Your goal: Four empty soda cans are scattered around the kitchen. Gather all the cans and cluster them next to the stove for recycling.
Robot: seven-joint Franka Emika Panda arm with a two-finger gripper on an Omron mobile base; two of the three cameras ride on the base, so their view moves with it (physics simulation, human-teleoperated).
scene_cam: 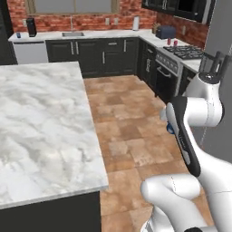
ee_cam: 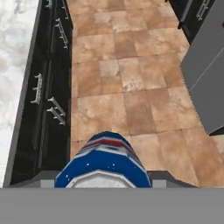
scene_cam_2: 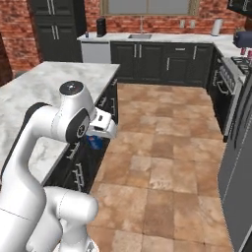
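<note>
- The fingers (ee_cam: 105,181) are gripping a blue soda can (ee_cam: 104,164) with a red-and-white label; in the hand view the can is sitting between the two dark tips, its silver top toward the camera.
- The can's long axis is running along the fingers' own direction, its far end pointing away from the hand and down toward the tiled floor (ee_cam: 131,78). Whether it is truly upright in the room I cannot tell.
- In the right base view the same can (scene_cam_2: 94,142) is showing as a blue patch under the white hand, beside the dark cabinet front of the marble island table (scene_cam_2: 59,83), above the floor and not resting on anything.
- The stove (scene_cam: 181,56) is standing well apart from the held can, at the far right wall in the left base view.
- Two red cans (scene_cam: 171,42) are already standing on the table just beside the stove, near the dark toaster (scene_cam: 166,31), so that part seems done.
- Judging from this, the carried can is the third; it is not yet delivered.
- A small blue object (scene_cam: 18,35) is sitting on the far back table near the dark appliance; it may be the fourth can, but it is too small to be sure.
</note>
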